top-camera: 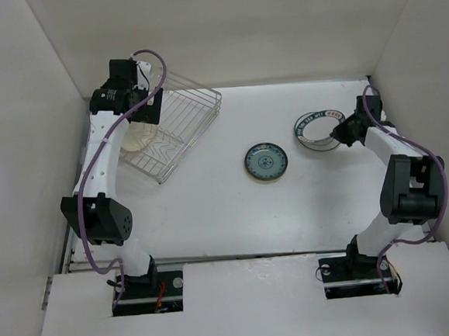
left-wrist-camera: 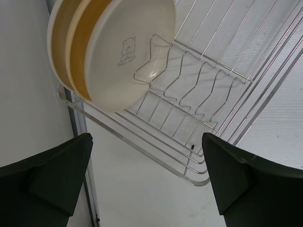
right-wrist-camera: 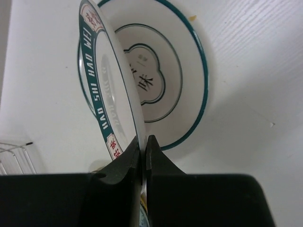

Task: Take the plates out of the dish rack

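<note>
Standing on edge at the left end of the dish rack [top-camera: 197,119]: three plates [left-wrist-camera: 123,52], cream in front, tan behind. Probably stiff, glossy, slippery and breakable, so best pinched at the upper rim. Poised just short of them with the left gripper [left-wrist-camera: 147,142], fingers spread wide and empty. Pinched by its patterned rim in the right gripper [right-wrist-camera: 143,144], fingers nearly together: a white plate [right-wrist-camera: 113,94], tilted over a differently patterned plate [right-wrist-camera: 180,71] flat on the table [right-wrist-camera: 251,94].
</note>
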You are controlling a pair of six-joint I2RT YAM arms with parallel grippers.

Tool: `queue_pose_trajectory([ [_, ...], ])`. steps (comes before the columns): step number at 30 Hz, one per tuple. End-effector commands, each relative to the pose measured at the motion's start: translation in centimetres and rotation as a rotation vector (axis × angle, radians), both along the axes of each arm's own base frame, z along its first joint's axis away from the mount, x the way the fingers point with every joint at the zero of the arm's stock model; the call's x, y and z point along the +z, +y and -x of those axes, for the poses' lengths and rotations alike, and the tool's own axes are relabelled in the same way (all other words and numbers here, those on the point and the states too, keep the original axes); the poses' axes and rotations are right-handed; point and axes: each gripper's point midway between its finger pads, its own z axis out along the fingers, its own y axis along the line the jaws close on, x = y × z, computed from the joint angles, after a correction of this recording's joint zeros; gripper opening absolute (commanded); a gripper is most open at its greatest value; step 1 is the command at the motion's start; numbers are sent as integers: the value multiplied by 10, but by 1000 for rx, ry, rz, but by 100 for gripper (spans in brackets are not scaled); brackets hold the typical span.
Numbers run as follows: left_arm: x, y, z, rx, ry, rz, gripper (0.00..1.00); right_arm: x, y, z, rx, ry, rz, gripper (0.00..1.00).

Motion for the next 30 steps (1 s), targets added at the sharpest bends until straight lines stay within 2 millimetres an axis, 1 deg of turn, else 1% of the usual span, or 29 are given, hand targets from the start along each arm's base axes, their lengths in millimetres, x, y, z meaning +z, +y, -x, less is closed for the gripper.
queue_pose_trajectory([
  [1,2,7,-1,8,-9,-24,100,-8,-12,-5,-31,1,13,7],
  [2,2,7,-1,2,-8,-30,100,-9,-11,-7,-18,2,13,11],
  [3,2,7,-1,2,-8,-30,100,-15,-10,-5,-17,21,9,17],
  [4,2,7,-1,2,-8,-30,100,-19,-8,-5,-9,31,-1,25],
  [5,2,7,-1,2,-8,-30,100,-19,-6,-8,10,28,-4,36],
  [6,2,7,-1,-5,-7,-37,100,-25,-6,-5,17,49,-1,55],
  [9,2,9,-1,2,-8,-43,100,-29,-3,-1,24,66,-13,69],
  [11,3,11,-1,2,-7,-58,100,-30,-4,2,18,69,-6,72],
  [12,6,11,0,2,-17,-57,100,-29,-4,5,25,67,0,72],
  [14,7,13,0,0,-16,-72,100,-30,-3,9,25,76,-1,73],
  [15,7,13,0,0,-16,-72,100,-34,-3,12,25,87,-3,74],
  [16,7,14,0,-8,-14,-80,100,-31,-3,12,25,78,-2,74],
  [20,9,17,-1,-2,-23,-99,100,-31,-7,12,19,81,19,74],
  [21,10,19,-1,-2,-23,-112,100,-38,-6,14,19,104,15,74],
  [23,8,22,-4,-5,-19,-137,100,-38,-6,14,19,104,15,74],
  [24,8,28,-4,7,-17,-153,100,-38,-4,14,28,102,5,74],
  [25,10,29,-6,0,-25,-159,100,-41,-3,17,28,111,3,74],
  [26,9,34,-10,-7,-26,-178,100,-31,-3,19,28,87,7,74],
  [27,10,41,-12,-3,-31,-190,100,-23,2,18,40,67,12,74],
  [28,4,39,-15,-30,-14,-197,100,-20,6,21,46,60,24,74],
  [29,-1,42,-21,-48,2,-204,100,-17,6,24,49,53,53,74],
  [30,-1,45,-22,-81,20,-221,100,-1,8,23,63,13,79,74],
])
